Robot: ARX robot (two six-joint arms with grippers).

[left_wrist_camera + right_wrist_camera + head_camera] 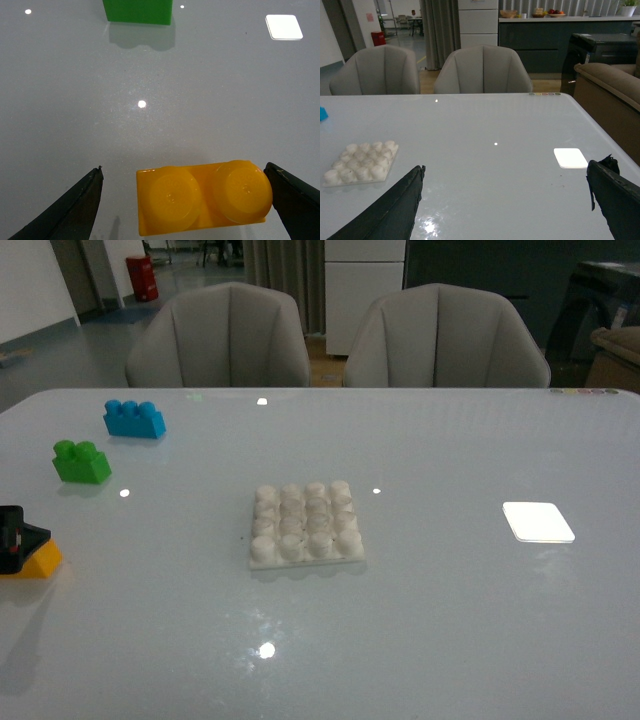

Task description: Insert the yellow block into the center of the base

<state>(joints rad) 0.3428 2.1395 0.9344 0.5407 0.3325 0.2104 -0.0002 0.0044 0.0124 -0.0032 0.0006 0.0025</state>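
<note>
Yellow block (36, 559) sits on the table (450, 640), well off to the robot's left of the base (305, 525) and a bit nearer the robot than it, not touching it. It lies flat, both studs up. Left gripper (183, 172) hangs over it w/ jaws spread, one each end of the block. One finger looks right at a stud end, the other stands clear w/ bare table between. Nothing pinched yet.

Step in hand, as I read it: the pick, pre-grasp stage. Base studs are bare, so insertion isn't done.

Next move prob needs centring the jaws on the block, closing, lifting, carrying to the base and pressing onto two of its middle studs, squared to the grid.

Green brick (82, 462) and blue brick (134, 419) lie left of the base and further from the robot. Glossy white square (538, 522) right of the base is a ceiling light's reflection. Right gripper (505, 170) is spread too, empty, well right of the base.
</note>
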